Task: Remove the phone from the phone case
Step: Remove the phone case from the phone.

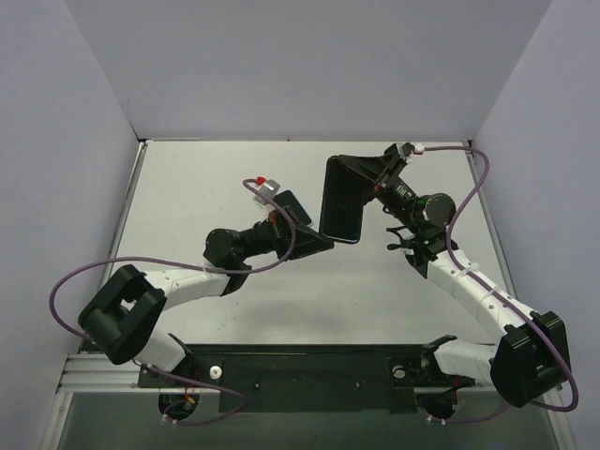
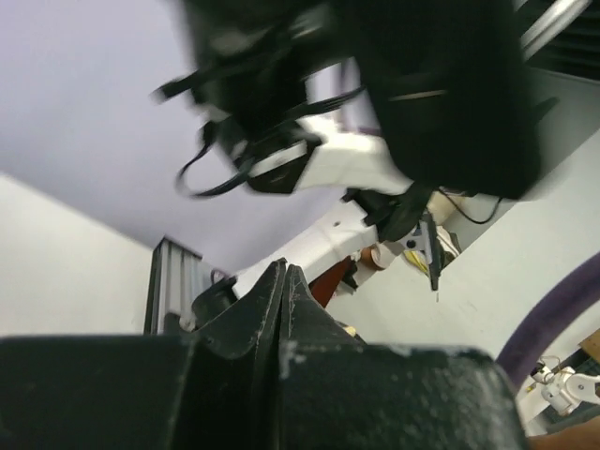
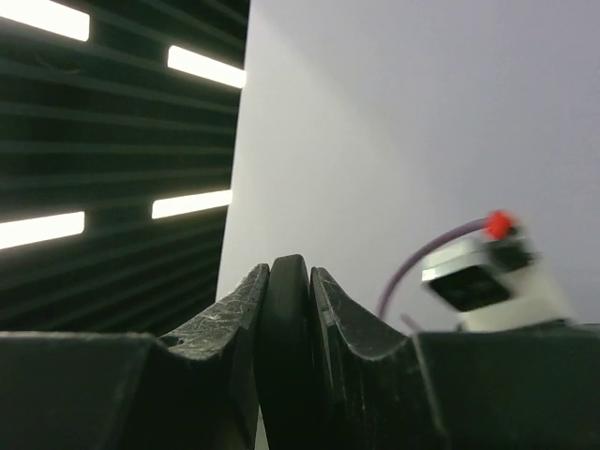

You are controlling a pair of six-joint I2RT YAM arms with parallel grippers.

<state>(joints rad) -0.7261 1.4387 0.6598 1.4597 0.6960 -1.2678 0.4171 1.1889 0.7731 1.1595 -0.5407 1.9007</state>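
Phone (image 1: 340,202): dark, glossy slab with rounded corners and a thin pale rim. Raised off the table, just right of centre in the top view. Stood on end, long side near vertical, broad face toward the camera. Clamped near the upper right corner by the right gripper (image 1: 357,182). Edge-on in the right wrist view, a dark strip low in the frame. Phone case on or off: cannot tell.

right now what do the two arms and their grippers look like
The left arm and right arm have white links joined by chunky black joints. A purple cable loops along each. The left gripper and right gripper are scuffed black, with a red-tipped white block behind.
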